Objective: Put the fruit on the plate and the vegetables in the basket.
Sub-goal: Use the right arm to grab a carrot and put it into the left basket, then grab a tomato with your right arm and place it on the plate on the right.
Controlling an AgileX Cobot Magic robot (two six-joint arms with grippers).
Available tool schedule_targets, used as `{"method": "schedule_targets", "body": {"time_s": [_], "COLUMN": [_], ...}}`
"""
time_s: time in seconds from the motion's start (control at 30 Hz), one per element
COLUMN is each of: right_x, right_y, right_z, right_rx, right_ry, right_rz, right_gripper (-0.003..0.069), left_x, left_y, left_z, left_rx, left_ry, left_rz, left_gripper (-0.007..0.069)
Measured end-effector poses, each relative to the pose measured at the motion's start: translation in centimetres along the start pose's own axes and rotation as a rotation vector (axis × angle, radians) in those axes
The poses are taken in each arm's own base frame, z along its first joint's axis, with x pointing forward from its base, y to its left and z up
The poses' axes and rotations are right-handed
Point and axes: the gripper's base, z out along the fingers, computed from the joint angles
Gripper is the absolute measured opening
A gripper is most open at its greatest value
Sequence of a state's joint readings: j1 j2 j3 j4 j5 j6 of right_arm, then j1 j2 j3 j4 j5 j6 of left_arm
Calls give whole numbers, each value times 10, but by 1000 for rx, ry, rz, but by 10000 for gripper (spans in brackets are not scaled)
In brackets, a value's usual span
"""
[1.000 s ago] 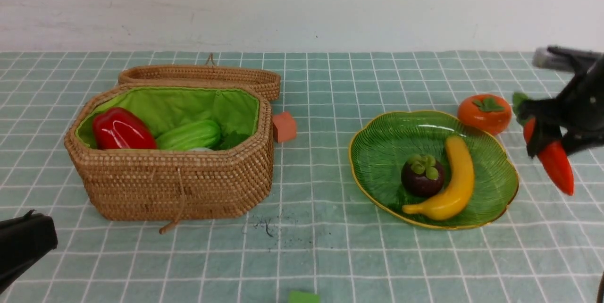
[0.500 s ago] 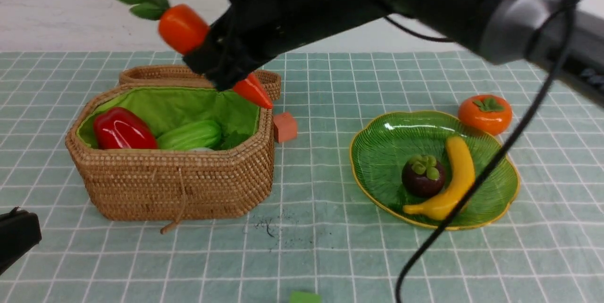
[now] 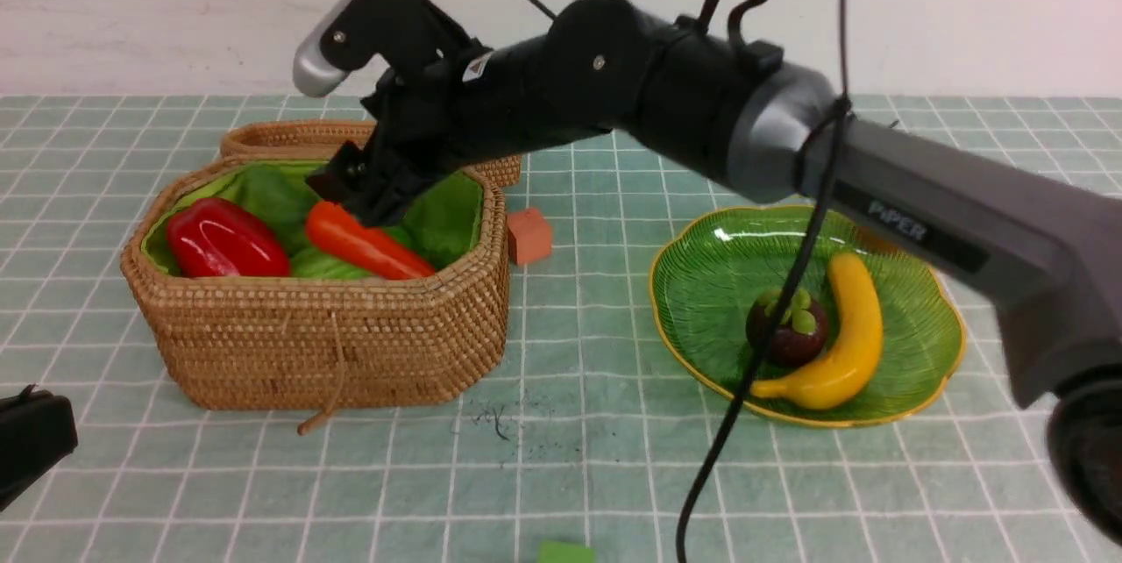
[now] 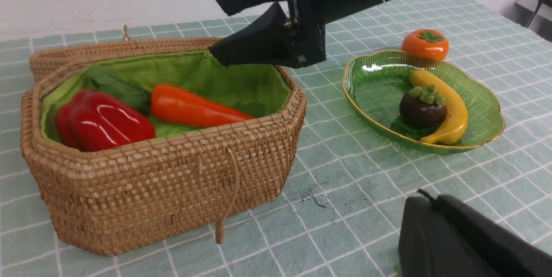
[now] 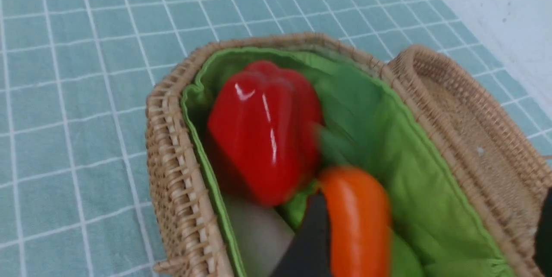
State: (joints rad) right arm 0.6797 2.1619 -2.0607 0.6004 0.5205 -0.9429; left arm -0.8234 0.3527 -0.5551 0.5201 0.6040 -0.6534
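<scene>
The wicker basket (image 3: pixel 324 344) holds the red bell pepper (image 3: pixel 223 238), a bit of green gourd (image 3: pixel 320 267) and the orange carrot (image 3: pixel 368 247) lying across them. My right gripper (image 3: pixel 359 190) hangs open just above the carrot's thick end. In the right wrist view its jaws stand wide apart, with the carrot (image 5: pixel 358 216) beside one finger (image 5: pixel 310 238) and a pale radish (image 5: pixel 258 234) below. The green plate (image 3: pixel 701 282) holds the banana (image 3: pixel 846 326) and mangosteen (image 3: pixel 789 331). The persimmon (image 4: pixel 424 44) sits on the cloth beyond the plate. My left gripper (image 3: pixel 35 440) is shut and empty.
An orange-red cube (image 3: pixel 529 235) lies by the basket's right side. A green block (image 3: pixel 565 552) shows at the near edge. The basket lid (image 3: pixel 377 138) lies open behind. My right arm (image 3: pixel 877 195) and its cable (image 3: pixel 745 388) cross over the plate.
My right arm swung from the right side over to the basket with the carrot. It lowered the carrot in and opened; the carrot now lies free in the basket.
</scene>
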Motion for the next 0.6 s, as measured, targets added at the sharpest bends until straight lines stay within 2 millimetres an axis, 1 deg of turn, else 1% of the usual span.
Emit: {"method": "schedule_targets", "body": {"time_s": [0.07, 0.1, 0.13, 0.17, 0.2, 0.23, 0.27, 0.3, 0.33, 0.37, 0.4, 0.43, 0.47, 0.5, 0.53, 0.57, 0.6], "right_x": [-17, -23, -30, -32, -34, -33, -29, -20, -5, 6, 9, 37, 60, 67, 85, 116, 120], "right_y": [-3, -5, -11, -14, -20, -32, -47, -62, -81, -95, -98, -125, -145, -150, -162, -182, -185], "right_z": [-28, -41, -66, -73, -88, -111, -133, -150, -168, -179, -182, -203, -217, -222, -230, -242, -243], "right_rx": [-6, -5, 4, 20, 47, 95, 171, 237, 324, 377, 388, 494, 566, 583, 617, 656, 659], "right_ry": [26, 45, 101, 109, 146, 218, 286, 357, 462, 503, 518, 609, 652, 664, 684, 698, 697], "right_rz": [-12, 4, 25, 18, 49, 83, 123, 167, 232, 294, 298, 445, 577, 606, 680, 808, 825], "right_gripper": [660, 640, 594, 586, 540, 473, 399, 335, 262, 218, 218, 149, 116, 113, 107, 115, 123], "left_x": [0, -1, -2, -3, -5, -7, -9, -11, -13, -13, -14, -14, -14, -14, -14, -14, -14], "left_y": [-1, -1, -2, -3, -4, -6, -8, -9, -10, -11, -11, -11, -11, -11, -11, -11, -11], "left_z": [0, 0, 0, 0, 0, 0, -1, -1, -1, -2, -2, -2, -2, -2, -2, -2, -2], "left_rx": [7, 12, 27, 33, 47, 67, 84, 98, 114, 120, 121, 126, 126, 126, 126, 126, 126], "left_ry": [-5, -10, -27, -34, -53, -78, -100, -118, -139, -147, -149, -155, -155, -155, -155, -156, -156], "left_rz": [-3, -6, -8, -8, -9, -10, -10, -10, -10, -10, -10, -10, -10, -10, -10, -10, -10], "left_gripper": [-13, -13, -13, -13, -13, -13, -13, -13, -13, -13, -13, -13, -13, -13, -13, -13, -13]}}
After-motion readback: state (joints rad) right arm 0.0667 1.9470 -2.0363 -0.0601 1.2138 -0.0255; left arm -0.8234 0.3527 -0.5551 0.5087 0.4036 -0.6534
